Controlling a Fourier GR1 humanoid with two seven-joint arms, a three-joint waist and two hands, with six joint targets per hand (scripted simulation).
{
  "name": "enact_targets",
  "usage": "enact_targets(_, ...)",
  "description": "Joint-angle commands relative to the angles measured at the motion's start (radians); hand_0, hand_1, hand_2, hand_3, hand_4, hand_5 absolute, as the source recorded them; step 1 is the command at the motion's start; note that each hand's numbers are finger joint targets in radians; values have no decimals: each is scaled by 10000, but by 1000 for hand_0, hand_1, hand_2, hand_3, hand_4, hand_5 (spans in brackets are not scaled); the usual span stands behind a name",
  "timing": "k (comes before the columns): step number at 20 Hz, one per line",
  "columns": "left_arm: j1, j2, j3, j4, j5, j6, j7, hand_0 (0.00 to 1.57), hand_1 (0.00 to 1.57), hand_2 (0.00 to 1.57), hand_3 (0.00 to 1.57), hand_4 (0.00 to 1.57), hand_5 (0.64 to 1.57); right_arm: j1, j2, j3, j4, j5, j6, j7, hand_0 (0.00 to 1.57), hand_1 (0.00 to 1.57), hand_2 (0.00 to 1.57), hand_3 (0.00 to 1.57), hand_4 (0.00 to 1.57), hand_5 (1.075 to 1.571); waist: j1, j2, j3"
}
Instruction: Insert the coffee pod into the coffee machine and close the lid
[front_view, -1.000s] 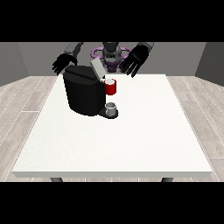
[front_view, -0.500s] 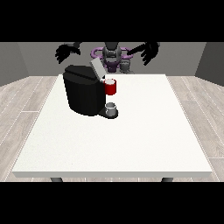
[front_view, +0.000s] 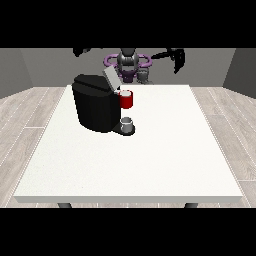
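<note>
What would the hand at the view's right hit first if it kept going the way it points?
The hand at the view's right hangs fingers-down; likely the table, depth unclear.

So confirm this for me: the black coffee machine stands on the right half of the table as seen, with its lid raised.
Wrong on one point. The front view shows the coffee machine on the left half of the table, not the right. Its lid is raised, as you said.
</note>
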Motion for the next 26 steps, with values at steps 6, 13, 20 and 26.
enact_targets(6,1104,-914,-233,-1268,857,-214,-90,0,0,0,0,57,1571,-1207,-623,-69,147,105,584,516,0,0,0,0,239,1571,951,412,4)
enact_targets(13,2249,-830,-491,-3108,1815,-954,875,0,0,0,0,88,1571,-836,-506,-94,878,215,1002,-365,0,0,0,0,0,1571,1227,570,7)
enact_targets(20,3397,-986,-2308,-4459,2581,40,984,0,0,0,0,0,1571,-1888,-567,-848,2607,83,772,-584,0,0,0,0,0,1571,1891,1137,10)
enact_targets(26,3428,-522,-1546,-5624,3080,-488,1514,0,0,0,0,0,1571,-3012,-509,-713,3084,226,911,-626,0,0,0,0,0,1571,1467,2078,5)
